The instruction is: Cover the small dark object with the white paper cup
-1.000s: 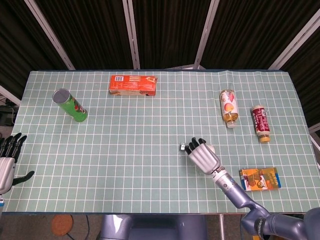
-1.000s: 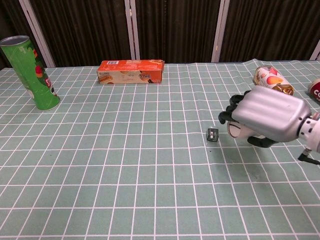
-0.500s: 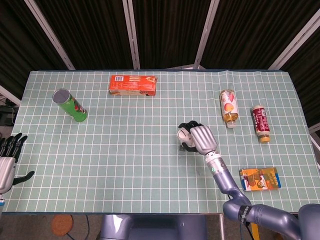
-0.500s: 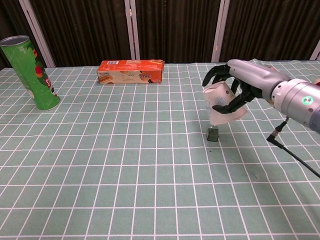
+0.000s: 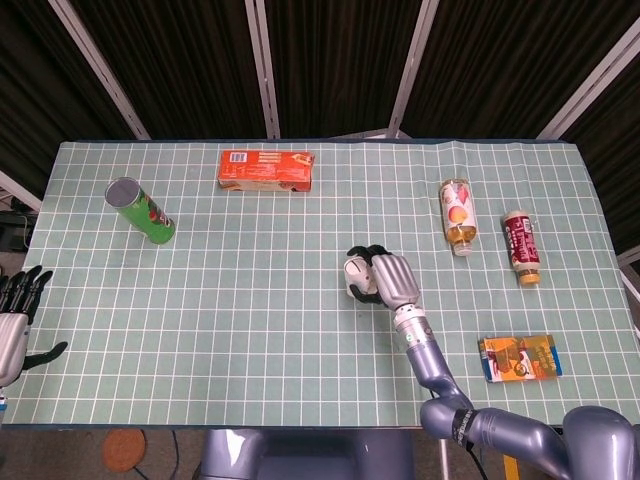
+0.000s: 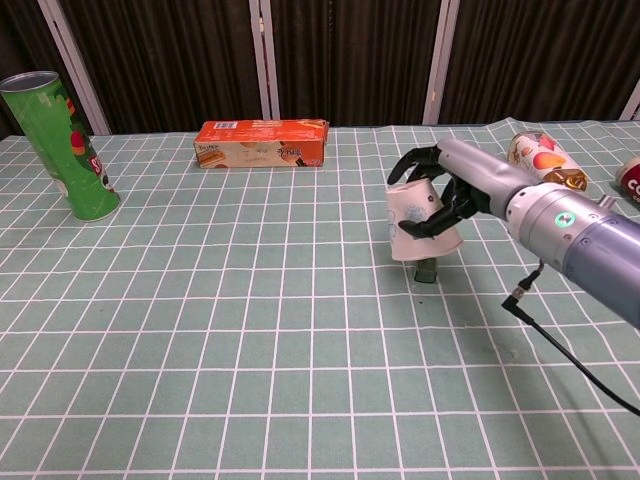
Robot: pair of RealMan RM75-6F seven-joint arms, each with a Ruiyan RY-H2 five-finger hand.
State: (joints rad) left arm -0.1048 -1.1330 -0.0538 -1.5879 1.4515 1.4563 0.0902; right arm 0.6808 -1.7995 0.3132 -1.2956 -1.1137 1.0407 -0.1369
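Observation:
My right hand [image 6: 447, 193] [image 5: 385, 278] holds the white paper cup [image 6: 417, 221] [image 5: 356, 274] upside down, mouth downward, tilted a little. The cup hangs just above the small dark object [image 6: 427, 270], a little block on the green checked cloth; the cup's rim is close over its top and slightly to its left. In the head view the object is hidden under the cup and hand. My left hand [image 5: 12, 325] is held above the far left table edge, fingers spread, holding nothing.
A green chip can [image 6: 61, 130] stands far left, an orange box [image 6: 262, 144] lies at the back. Two bottles [image 5: 458, 216] [image 5: 521, 246] lie at the right, and a snack packet [image 5: 519, 358] lies near the front right edge.
My right hand lifted the cup from the table, turned it mouth down and carried it left over the small dark object. The left hand stayed still.

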